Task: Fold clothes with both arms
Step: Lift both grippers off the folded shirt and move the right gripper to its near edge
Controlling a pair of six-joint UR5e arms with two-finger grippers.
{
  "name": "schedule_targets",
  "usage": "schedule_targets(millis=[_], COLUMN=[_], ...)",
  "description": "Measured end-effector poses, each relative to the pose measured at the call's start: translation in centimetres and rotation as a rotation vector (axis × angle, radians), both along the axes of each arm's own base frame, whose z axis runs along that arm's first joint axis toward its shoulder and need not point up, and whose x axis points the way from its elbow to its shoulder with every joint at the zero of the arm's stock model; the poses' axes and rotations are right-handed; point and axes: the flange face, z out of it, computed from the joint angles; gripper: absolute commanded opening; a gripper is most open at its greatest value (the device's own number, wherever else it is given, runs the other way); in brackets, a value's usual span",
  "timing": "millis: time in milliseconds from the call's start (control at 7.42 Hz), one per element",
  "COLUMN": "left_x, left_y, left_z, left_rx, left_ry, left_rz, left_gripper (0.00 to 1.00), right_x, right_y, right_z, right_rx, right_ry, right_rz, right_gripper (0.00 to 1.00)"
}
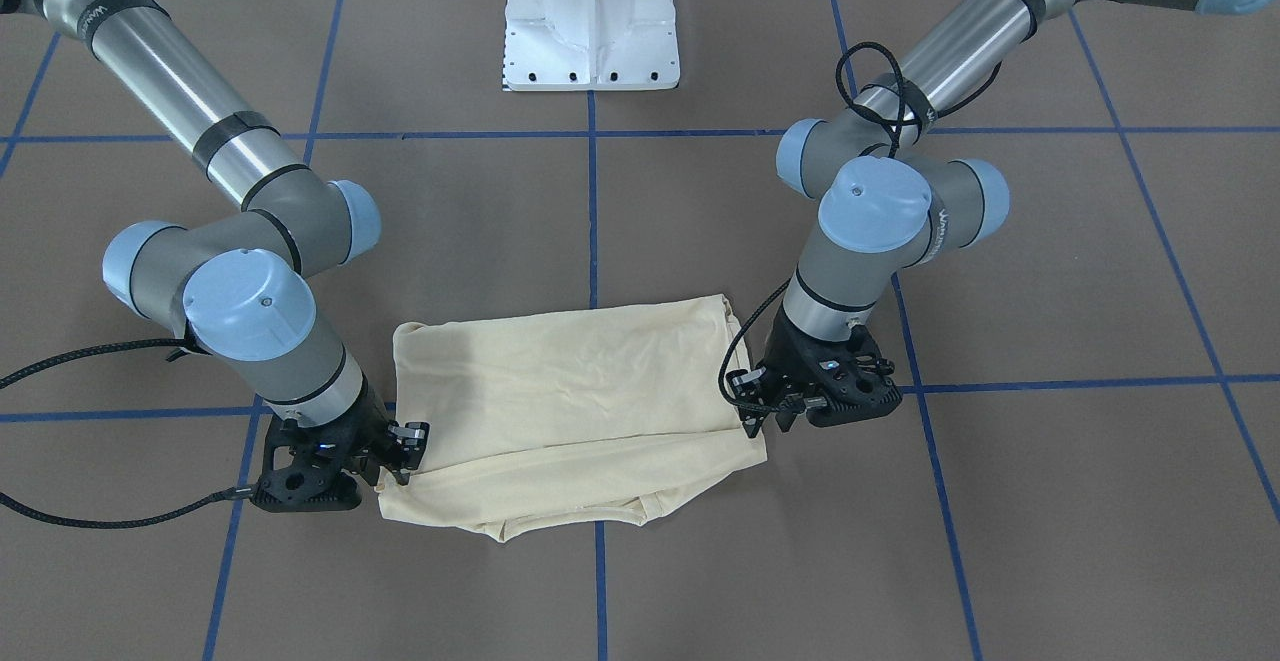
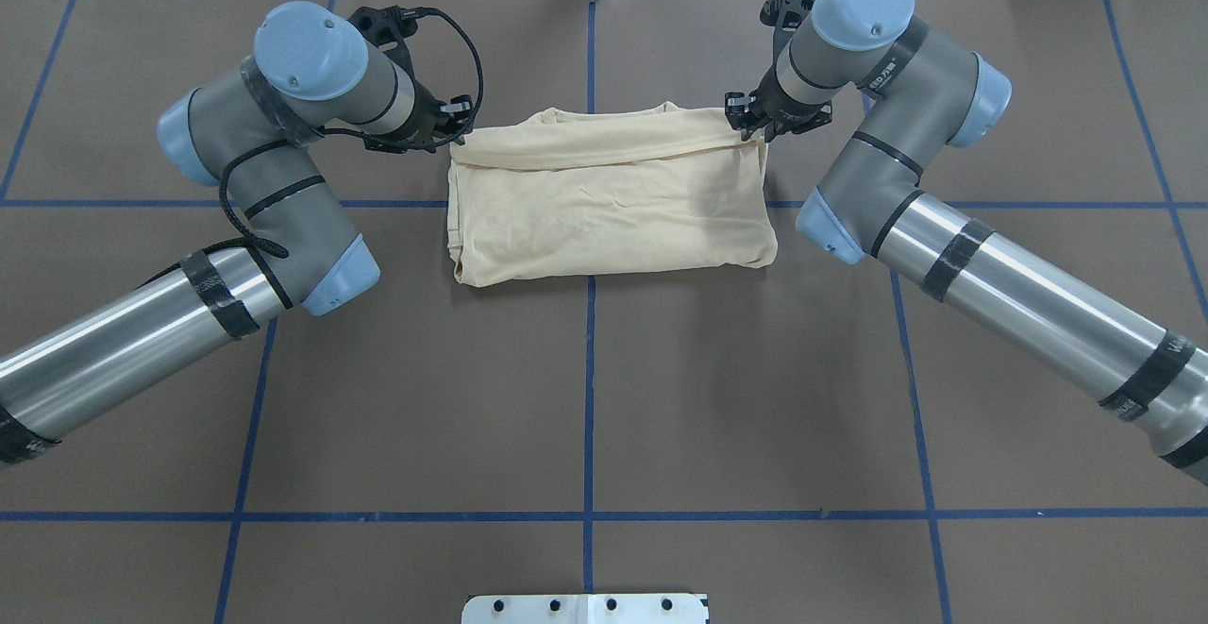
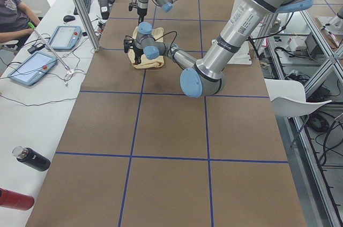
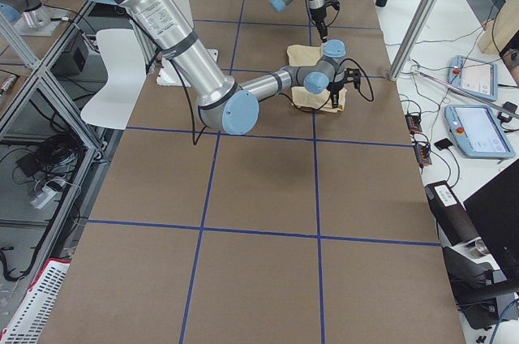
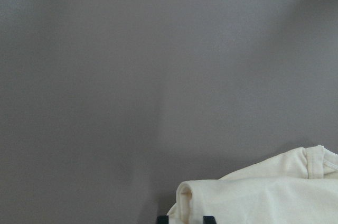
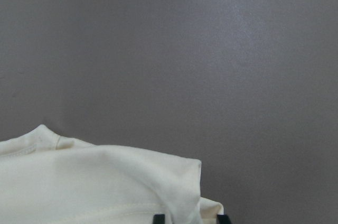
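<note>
The cream-yellow shirt (image 2: 609,204) lies folded into a wide rectangle on the brown table, also in the front view (image 1: 570,381). Its print and neck label are hidden. My left gripper (image 2: 460,122) is opening at the shirt's far left corner; it shows in the front view (image 1: 765,416) and has a fabric fold at its fingertips in the left wrist view (image 5: 186,218). My right gripper (image 2: 750,122) is opening at the far right corner, seen also in the front view (image 1: 405,453) and the right wrist view (image 6: 193,217). The far edge is lifted slightly into a roll between them.
The white pedestal base (image 1: 592,21) stands at the robot's side of the table, seen also in the overhead view (image 2: 585,608). Blue tape lines (image 2: 590,369) grid the brown table. A side desk with tablets (image 3: 32,66) and bottles (image 3: 32,158) runs along the far edge.
</note>
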Motion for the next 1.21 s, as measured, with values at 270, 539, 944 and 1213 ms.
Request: schedule_targets(millis=[270,539,944,1213], left_x=[-1.6,-4.4,-6.8,-7.4], left_y=[1.3,3.8,6.0,6.5], left_z=[-0.2,-2.1,-4.2,-4.4], left_rx=[0.016,0.036,0.052,0.056], left_ry=[0.003,-0.031,-0.033,-0.028], left_rz=[0.006,0.032,0.039,0.036], left_gripper=[1.0,1.0,1.0,1.0], right_x=[0.6,1.4,2.5,1.4], right_y=[0.8,3.3,8.6,10.6], right_z=[0.5,-0.6,0.2,1.2], right_rx=[0.041,0.057,0.002,-0.035], right_ry=[0.002,-0.044,-0.11,-0.119], right_rz=[-0.032,-0.056,-0.102,-0.134], right_gripper=[1.0,1.0,1.0,0.99])
